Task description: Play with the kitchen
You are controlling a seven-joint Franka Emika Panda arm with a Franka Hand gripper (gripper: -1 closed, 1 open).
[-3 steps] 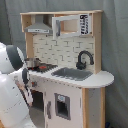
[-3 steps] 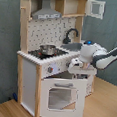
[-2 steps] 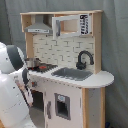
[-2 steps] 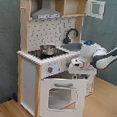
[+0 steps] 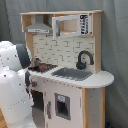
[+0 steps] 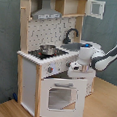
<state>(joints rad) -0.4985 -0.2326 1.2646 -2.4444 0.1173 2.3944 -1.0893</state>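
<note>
- Change vs the earlier frames: the arm has moved. Its hand is lower and more upright, and the oven door (image 6: 62, 97) hangs ajar as before.
- The kitchen (image 5: 70, 60) stands against a grey backdrop, in full view only in the second exterior view. Hood up top, faucet (image 6: 71, 34) over the sink (image 5: 72, 74), pot (image 6: 47, 49) on the hob.
- Claw (image 6: 75, 68) sits at the kitchen's front edge, just under the counter lip, beside the knob (image 6: 49, 70) and above the top of the oven door. In the first exterior view the arm's bulk covers that spot.
- Claw state: can't tell. Fingers aren't resolvable; contact with the front panel isn't clear either.
- Key relation: the knob panel lies toward the second exterior view's left of the claw; the oven door is directly below, its long axis running horizontally across the front.
- My read: next move is either a short sideways reach to the knob or a drop to the door's top edge. The door being ajar makes its edge the easier target.
</note>
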